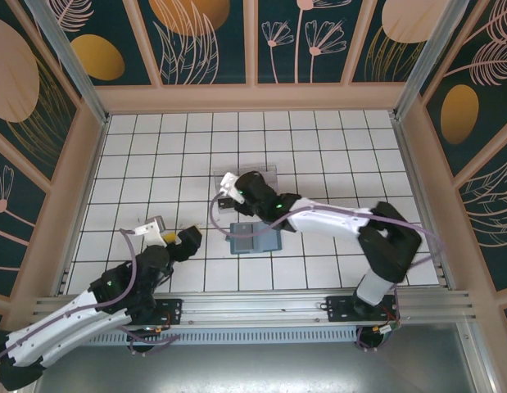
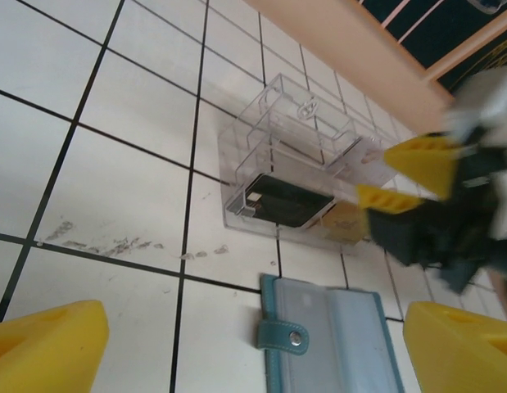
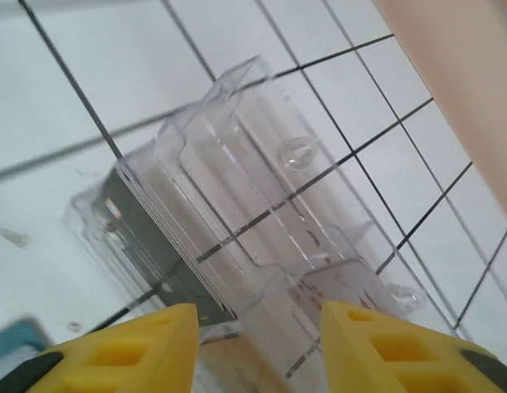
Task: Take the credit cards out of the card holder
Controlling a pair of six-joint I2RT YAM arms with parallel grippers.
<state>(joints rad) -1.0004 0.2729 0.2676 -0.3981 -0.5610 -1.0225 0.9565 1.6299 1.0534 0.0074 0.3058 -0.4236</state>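
Note:
The card holder lies open on the tiles, teal with a greyish-blue inside; the left wrist view has its snap strap and its clear pockets. My left gripper hovers just left of it, open wide with nothing between the fingers. My right gripper is over the clear plastic box, its jaws apart. A whitish card with red print stands in the box, beyond its fingers. Dark cards stand in the box's front slot.
The clear box sits one tile behind the card holder. A tan card lies at the box's front right corner. Wooden walls ring the white tiled floor, with free tiles to the left and at the back.

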